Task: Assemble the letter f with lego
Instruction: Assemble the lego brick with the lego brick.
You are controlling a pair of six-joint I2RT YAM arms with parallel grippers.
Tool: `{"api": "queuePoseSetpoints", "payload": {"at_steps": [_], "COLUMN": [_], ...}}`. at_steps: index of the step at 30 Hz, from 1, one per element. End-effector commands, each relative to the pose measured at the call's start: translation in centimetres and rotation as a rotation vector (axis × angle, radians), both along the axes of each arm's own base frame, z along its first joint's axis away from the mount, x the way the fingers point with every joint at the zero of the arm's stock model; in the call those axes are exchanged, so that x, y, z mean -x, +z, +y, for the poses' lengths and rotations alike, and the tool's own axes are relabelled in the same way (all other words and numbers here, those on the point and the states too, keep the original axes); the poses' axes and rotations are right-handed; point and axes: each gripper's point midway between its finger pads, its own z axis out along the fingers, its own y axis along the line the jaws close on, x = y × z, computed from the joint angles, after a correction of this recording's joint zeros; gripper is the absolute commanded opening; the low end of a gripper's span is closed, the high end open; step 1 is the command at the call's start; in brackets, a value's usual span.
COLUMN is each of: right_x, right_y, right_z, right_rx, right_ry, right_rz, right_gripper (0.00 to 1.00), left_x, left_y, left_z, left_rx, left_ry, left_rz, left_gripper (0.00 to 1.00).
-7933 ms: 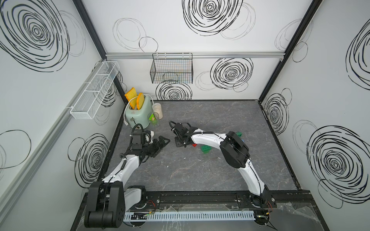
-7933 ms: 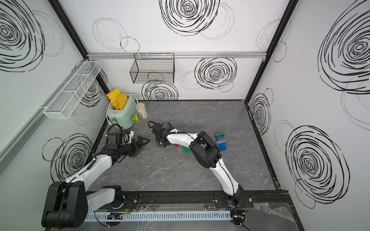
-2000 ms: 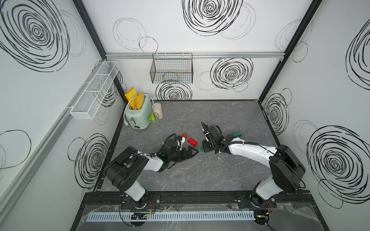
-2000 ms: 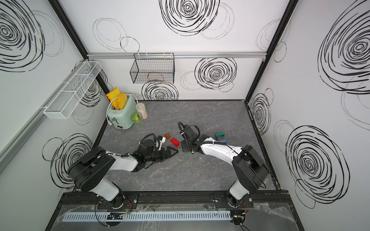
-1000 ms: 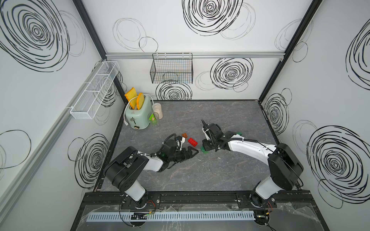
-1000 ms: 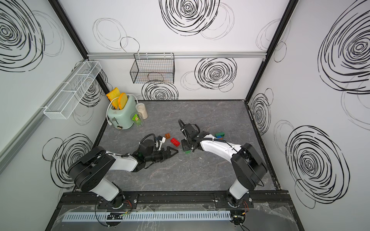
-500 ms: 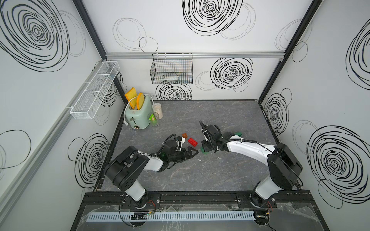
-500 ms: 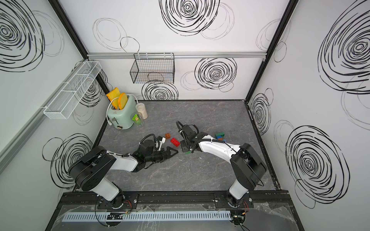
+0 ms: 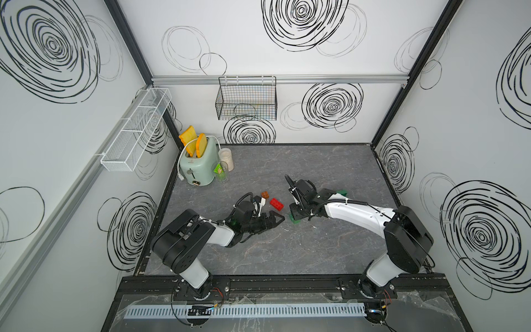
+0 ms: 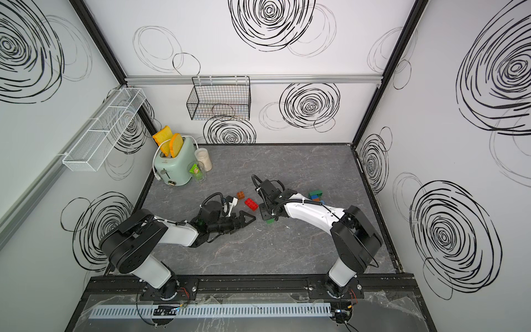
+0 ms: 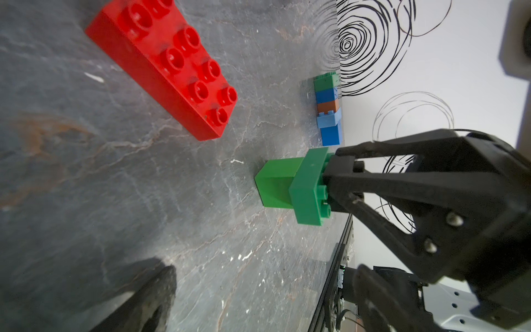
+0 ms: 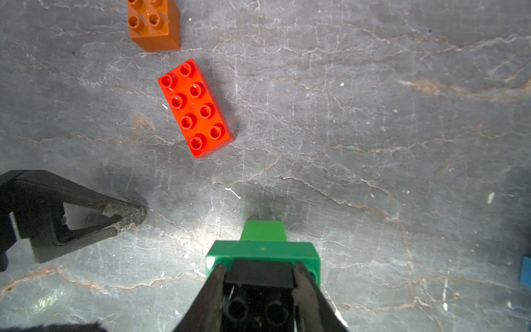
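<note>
Our right hand (image 11: pixel 333 179) points down, its fingers narrow and clamped on the sides of a black brick (image 12: pixel 260 276). That brick sits on 2 stacked green bricks (image 9: pixel 295 220) standing on the tabletop (image 9: pixel 287 258). Our left hand (image 9: pixel 277 220) lies low on the tabletop near them, spread wide and empty. A red 8-stud brick (image 9: pixel 276 203) and an orange 4-stud brick (image 9: pixel 265 195) lie loose nearby. Beyond our right arm (image 9: pixel 353 212), a stack of green, blue, orange and light blue bricks (image 10: pixel 315 196) lies on its side.

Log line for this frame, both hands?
left hand: open, empty | right hand: shut on black brick atop green stack | loose: red brick, orange brick | letter: unfinished
</note>
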Motion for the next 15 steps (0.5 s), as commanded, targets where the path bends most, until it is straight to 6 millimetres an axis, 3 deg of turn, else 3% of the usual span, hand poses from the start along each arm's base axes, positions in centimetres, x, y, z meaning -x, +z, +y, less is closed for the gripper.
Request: {"api": "queuePoseSetpoints", "payload": {"at_steps": [1,15], "right_x": [3.3,2.1], "right_y": [-3.1,-1.8], "right_z": [-3.1,-2.7], "right_rx": [0.144,0.097], "right_ry": [0.003,-0.002], "right_rz": [0.17,0.125], "right_gripper": [0.4,0.42], "left_x": [-0.4,-0.7], "left_y": [0.8,1.9], "left_z": [-0.1,-0.2], "left_rx": [0.031,0.037], "left_ry": [0.002,0.009], "left_rz": [-0.025,-0.034], "left_gripper": [0.98,0.98]}}
